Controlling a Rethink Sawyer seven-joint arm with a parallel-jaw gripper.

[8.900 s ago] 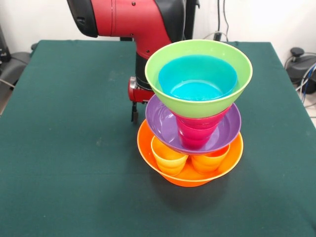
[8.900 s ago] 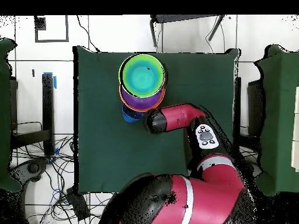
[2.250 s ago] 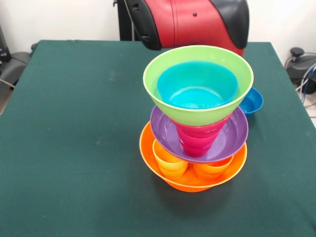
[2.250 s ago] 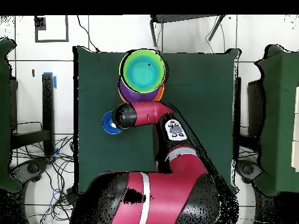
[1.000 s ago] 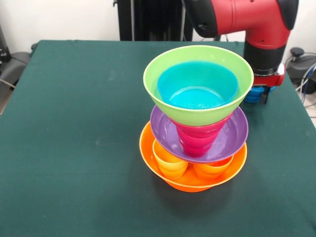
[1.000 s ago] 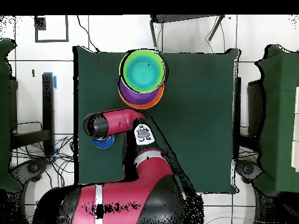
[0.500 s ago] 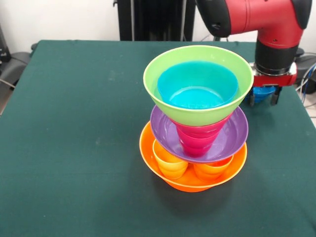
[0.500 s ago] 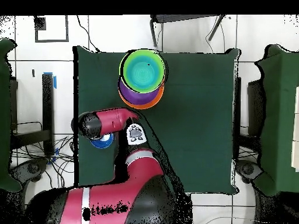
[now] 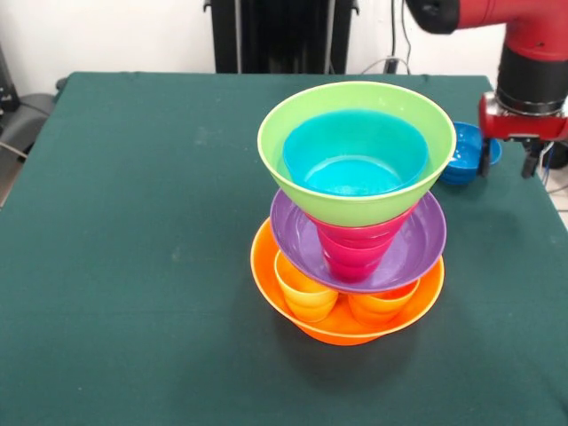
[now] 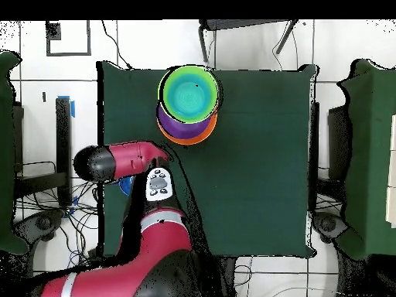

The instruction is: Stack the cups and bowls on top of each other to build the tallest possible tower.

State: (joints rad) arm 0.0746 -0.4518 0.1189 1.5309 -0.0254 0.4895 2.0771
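The tower stands mid-table: the big orange bowl [image 9: 342, 330] holds a yellow cup [image 9: 304, 293] and an orange cup [image 9: 377, 306]. Above them sit the purple bowl [image 9: 417, 240], a red cup [image 9: 355, 250], the lime green bowl [image 9: 288, 155] and the light blue bowl [image 9: 355, 146]. It also shows in the overhead view [image 10: 189, 97]. The dark blue bowl [image 9: 460, 158] sits alone on the table at the right. My gripper [image 9: 508, 162] hangs just right of it, open and empty. The red bowl and the light green cup are out of view.
The green table [image 9: 133, 222] ends just right of the gripper, with cables and equipment [image 9: 541, 115] beyond it. In the overhead view the arm [image 10: 116, 161] reaches over the table's left edge and covers most of the dark blue bowl [image 10: 125, 186].
The gripper has moved right in the front view, from straddling the dark blue bowl to beside it near the table's edge. The bowl stays on the table. The tower is unchanged.
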